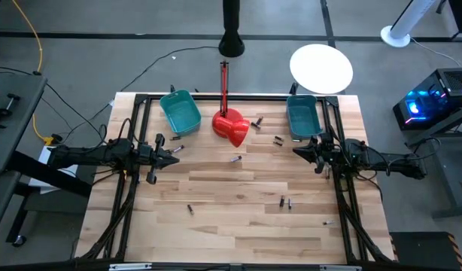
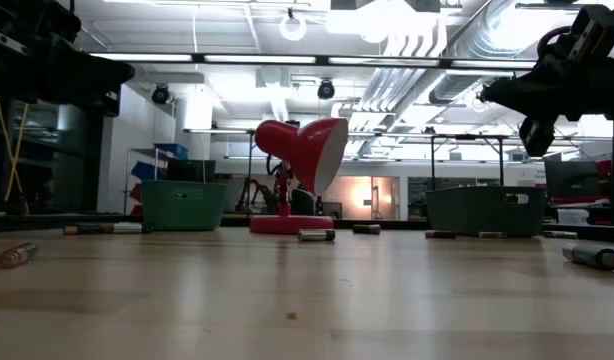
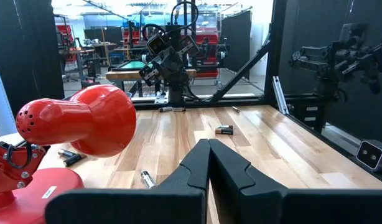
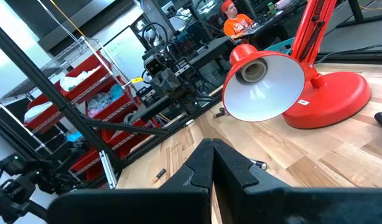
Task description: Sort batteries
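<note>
On pale wood (image 1: 231, 226), small cylindrical batteries (image 1: 235, 159)

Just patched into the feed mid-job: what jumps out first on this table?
The red desk lamp grabs the eye, standing at the table's far middle between two teal bins, the left bin and the right bin. Small dark batteries lie scattered across the wooden table. The left pincer and right pincer are both shut and empty, poised at either side above the tabletop.
</note>
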